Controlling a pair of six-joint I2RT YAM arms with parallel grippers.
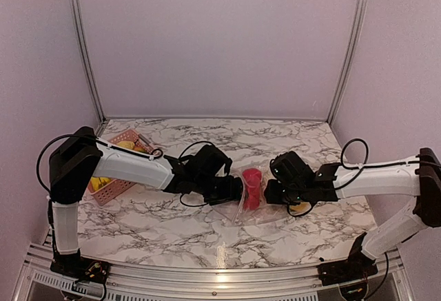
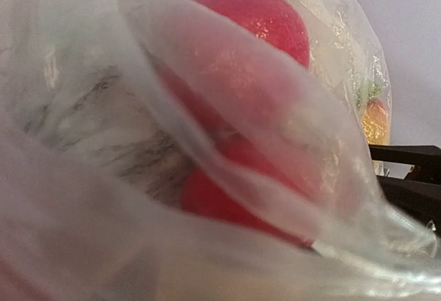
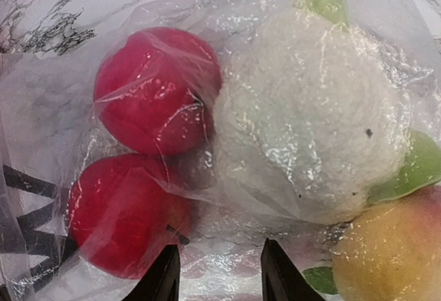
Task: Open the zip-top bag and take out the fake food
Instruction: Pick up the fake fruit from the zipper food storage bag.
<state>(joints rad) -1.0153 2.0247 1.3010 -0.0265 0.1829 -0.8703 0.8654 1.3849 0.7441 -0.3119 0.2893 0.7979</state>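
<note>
On the marble desk [image 1: 172, 218] the zip-top bag [image 1: 265, 213] lies between the arms, its fake food [image 3: 157, 89] not yet taken out, with the right end effector [image 3: 219, 277] parted at it, the left end effector [image 1: 231, 189] in a state I cannot tell, and a pink basket [image 1: 122, 177] farther back.

The table [image 1: 289, 139] has a white marble-patterned top with grey veins; pale walls close it in at the back and both sides, and a metal rail [image 1: 207, 273] runs along the near side; light glares off the top near that edge. Two things lie directly on it: a pink basket [image 1: 114, 192] of slatted plastic by the left edge, in the back half; and the zip-top bag [image 1: 238, 213], clear and crumpled, near the middle, well apart from the basket, with fake food [image 1: 252, 187] showing red through the film.
</note>
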